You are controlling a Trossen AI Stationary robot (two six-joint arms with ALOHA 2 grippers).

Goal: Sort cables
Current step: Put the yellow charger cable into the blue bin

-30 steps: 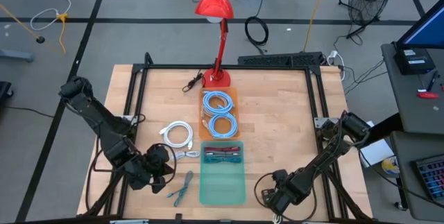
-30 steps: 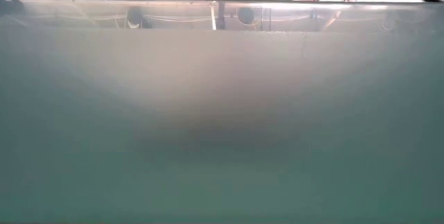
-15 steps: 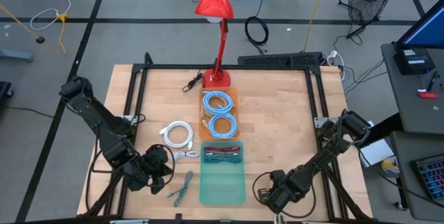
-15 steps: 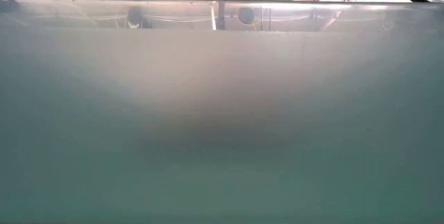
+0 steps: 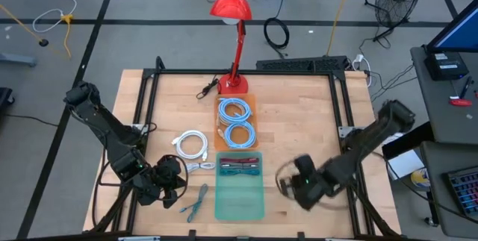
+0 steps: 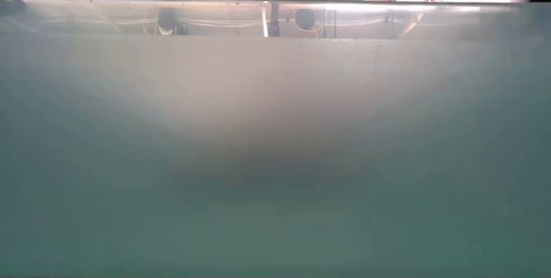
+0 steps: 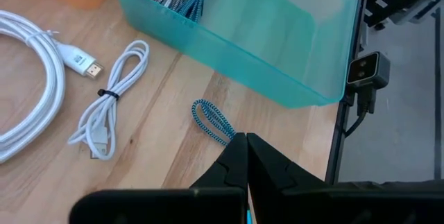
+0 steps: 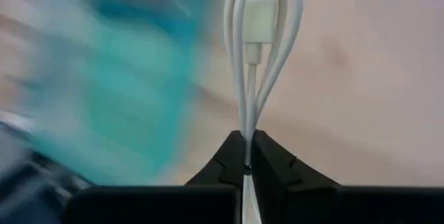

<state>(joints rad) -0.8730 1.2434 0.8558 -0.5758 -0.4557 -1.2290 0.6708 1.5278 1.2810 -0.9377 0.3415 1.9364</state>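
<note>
Two light-blue coils (image 5: 235,121) lie in the orange tray (image 5: 252,103). Red, grey and green bundles (image 5: 239,168) lie in the teal tray (image 5: 239,204). On the wood to the tray's left lie a white coil (image 5: 190,145), a small white bundle (image 7: 111,99) and a blue-green braided cable (image 7: 211,120). My left gripper (image 7: 245,141) is shut well above the braided cable, not touching it. To the right of the teal tray, my right gripper (image 8: 248,151), blurred in the high view (image 5: 287,180), is shut on a white cable bundle (image 8: 260,37). My right gripper pinches the white bundle's strands (image 8: 248,123) between its two fingertips, several strands together. The fingers lie along the strands. The looped end with its white plug (image 8: 260,16) reaches out past the tips, clear of the table.
A red lamp (image 5: 233,10) stands at the table's far middle on its base (image 5: 233,84). A black frame (image 5: 246,72) runs round the tabletop. The teal tray's wall (image 6: 275,140) fills the low view. Bare wood (image 5: 299,121) lies right of the trays.
My right gripper has gone fast from the table's near edge up and toward the far edge, and now stands beside the teal tray's right side. The cables on the table and in the trays have stayed where they were.
</note>
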